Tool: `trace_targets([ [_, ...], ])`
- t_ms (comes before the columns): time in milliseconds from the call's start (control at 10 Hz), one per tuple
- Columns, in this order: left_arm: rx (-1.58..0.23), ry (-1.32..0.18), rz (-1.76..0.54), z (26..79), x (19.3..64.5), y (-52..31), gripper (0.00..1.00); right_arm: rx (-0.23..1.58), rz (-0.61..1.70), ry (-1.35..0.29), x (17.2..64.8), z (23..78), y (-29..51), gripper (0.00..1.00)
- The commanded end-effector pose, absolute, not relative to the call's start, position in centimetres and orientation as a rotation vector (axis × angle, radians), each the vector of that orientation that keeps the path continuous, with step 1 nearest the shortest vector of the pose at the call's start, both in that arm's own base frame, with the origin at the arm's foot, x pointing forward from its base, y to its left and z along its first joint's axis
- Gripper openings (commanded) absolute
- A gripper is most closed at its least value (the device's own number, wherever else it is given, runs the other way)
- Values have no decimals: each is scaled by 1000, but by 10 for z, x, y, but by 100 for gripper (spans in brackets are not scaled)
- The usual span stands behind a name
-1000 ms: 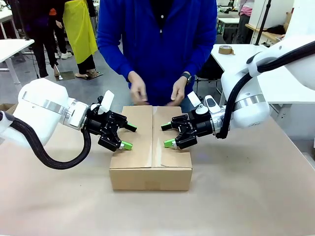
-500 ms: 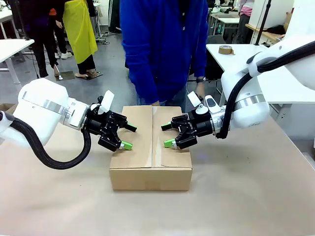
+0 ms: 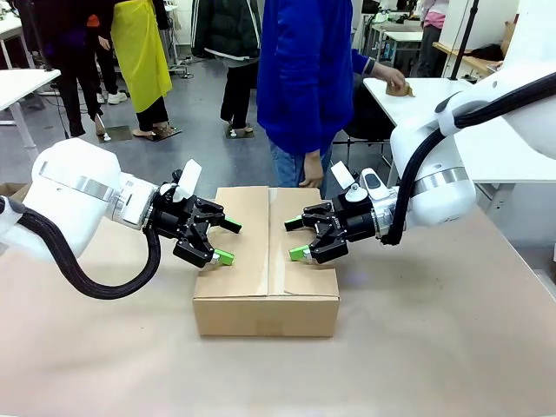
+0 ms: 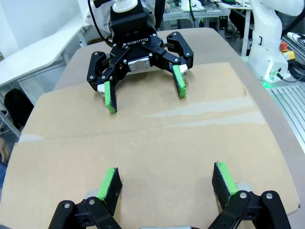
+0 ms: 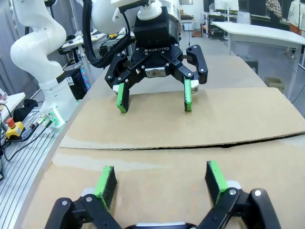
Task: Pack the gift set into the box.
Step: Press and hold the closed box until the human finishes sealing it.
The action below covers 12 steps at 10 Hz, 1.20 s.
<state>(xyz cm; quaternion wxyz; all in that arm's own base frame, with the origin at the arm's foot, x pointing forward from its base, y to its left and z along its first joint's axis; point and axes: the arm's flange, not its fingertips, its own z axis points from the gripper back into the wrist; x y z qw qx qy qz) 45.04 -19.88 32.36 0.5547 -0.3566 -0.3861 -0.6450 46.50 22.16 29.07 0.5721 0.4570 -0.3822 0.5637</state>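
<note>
Box shut but unsealed; flaps could pop.
Box (image 3: 266, 304) sits mid-bench (image 3: 434, 347) between the 2 arms, its 2 top flaps (image 3: 246, 228) folded flat, seam (image 3: 270, 248) untaped. Gift set is presumably inside, hidden by the flaps. Left jaws and right jaws are both spread wide, gripping nothing, 1 over each flap; can't tell if the pads (image 4: 110, 183) touch the cardboard. Person (image 3: 304, 78) is turned away, hand at a tape roll (image 3: 399, 88) on the far table. Risks: any lift of the jaws lets the flaps spring up; uneven push skews the seam or slides the box; hands reaching in between open jaws = pinch hazard.
</note>
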Motion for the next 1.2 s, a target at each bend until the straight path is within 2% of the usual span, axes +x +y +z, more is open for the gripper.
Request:
trace_targets([
  [0,-841,-921,-1544,321,448,-199,100,1060,1332,-902,465,287,221,100],
  [1100,-841,-921,-1544,321,448,-199,100,1060,1332,-902,465,287,221,100],
])
